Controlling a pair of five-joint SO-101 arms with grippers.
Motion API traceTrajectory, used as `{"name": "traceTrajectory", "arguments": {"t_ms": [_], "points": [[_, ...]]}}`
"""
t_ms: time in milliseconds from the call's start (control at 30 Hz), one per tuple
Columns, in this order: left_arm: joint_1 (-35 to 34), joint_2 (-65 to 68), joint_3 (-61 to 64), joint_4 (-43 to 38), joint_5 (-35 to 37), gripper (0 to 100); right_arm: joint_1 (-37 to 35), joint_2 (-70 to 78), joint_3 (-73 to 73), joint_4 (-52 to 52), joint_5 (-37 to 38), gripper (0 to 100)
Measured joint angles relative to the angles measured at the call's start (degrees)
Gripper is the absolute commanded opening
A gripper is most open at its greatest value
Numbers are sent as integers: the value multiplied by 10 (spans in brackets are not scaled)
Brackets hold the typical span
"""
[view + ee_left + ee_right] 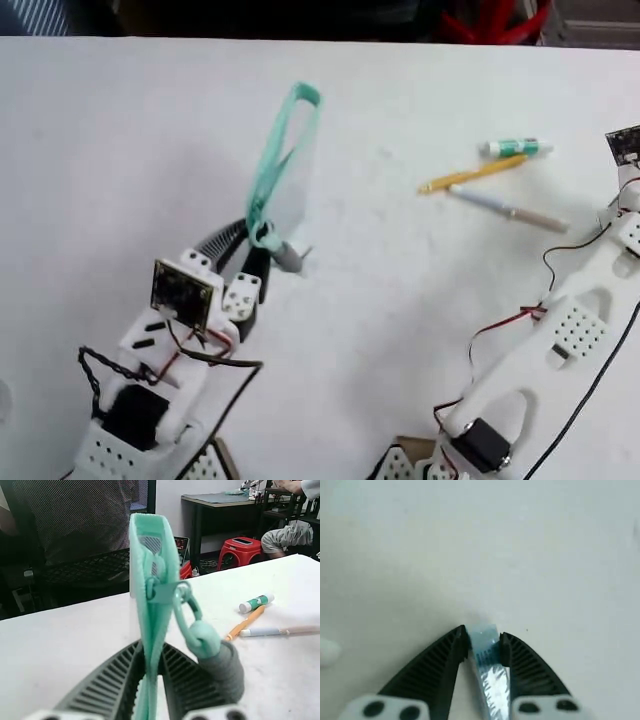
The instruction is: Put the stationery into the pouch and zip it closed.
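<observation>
Clamping the edge-up pouch (280, 165), left gripper (151, 657); its length points to the white table's (120, 150) far side.
Pinched tight in right gripper (482, 634): a blue item (487, 680).

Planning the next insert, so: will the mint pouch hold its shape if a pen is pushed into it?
Probably not: the pouch looks thin and soft-sided, standing on its narrow edge with the left gripper shut on one end. It likely weighs little, so a push could slide or tip it. Its mouth looks narrow and may need spreading.
</observation>
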Motion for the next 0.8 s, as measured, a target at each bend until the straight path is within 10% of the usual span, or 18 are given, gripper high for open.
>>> {"name": "traceTrajectory", "arguments": {"t_ms": [800], "points": [[0, 0, 0, 0, 0, 28, -166, -759, 79, 275, -342, 17]]}}
